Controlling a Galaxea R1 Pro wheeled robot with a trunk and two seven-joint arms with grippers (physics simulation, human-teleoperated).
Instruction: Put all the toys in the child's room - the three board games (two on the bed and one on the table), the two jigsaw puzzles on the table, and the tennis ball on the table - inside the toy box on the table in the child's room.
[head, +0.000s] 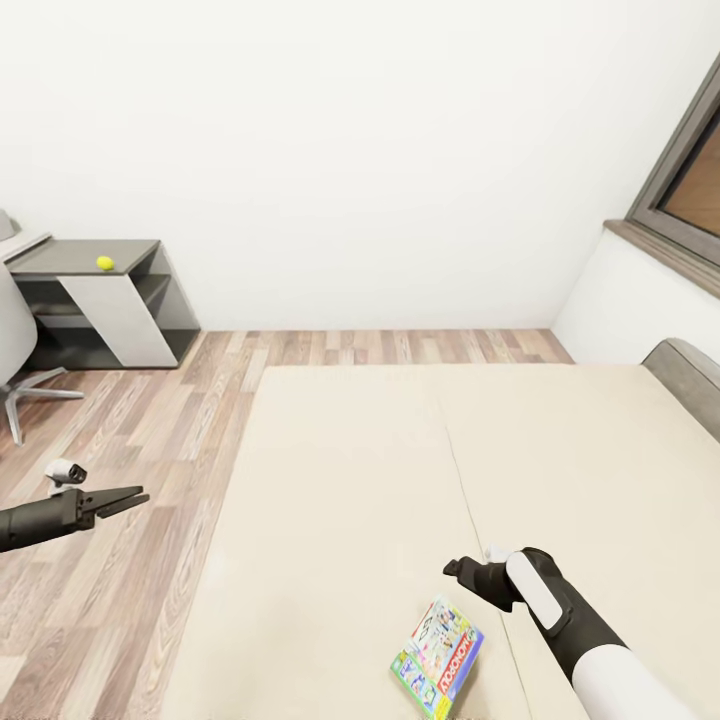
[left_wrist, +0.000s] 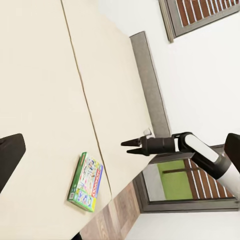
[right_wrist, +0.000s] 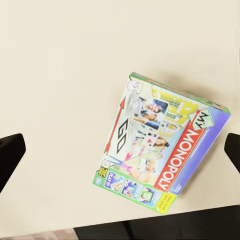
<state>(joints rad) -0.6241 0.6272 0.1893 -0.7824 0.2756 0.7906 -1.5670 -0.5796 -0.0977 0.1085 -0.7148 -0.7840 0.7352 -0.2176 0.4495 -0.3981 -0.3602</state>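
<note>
One flat rectangular board game box (head: 438, 661) with a busy colourful cover and green edges lies on the cream mattress of the wide low bed (head: 360, 470), at the lower centre of the head view, close to the mattress's near edge. In the right wrist view its cover (right_wrist: 162, 155) reads "My Monopoly" on a red band, and it lies flat and askew on the cream surface. The right gripper (head: 462, 570), on a black and white arm, hovers over the bed just above and to the right of the box in the head view, not touching it; the left wrist view shows its fingers (left_wrist: 131, 145) slightly parted and holding nothing. The left gripper (head: 136, 497) hangs over the wood plank floor (head: 120, 560) at the left edge, its dark fingers wide apart and empty. At the upper left, a small yellow-green tennis ball (head: 105, 263) rests on the dark grey corner section of the desk (head: 70, 262).
</note>
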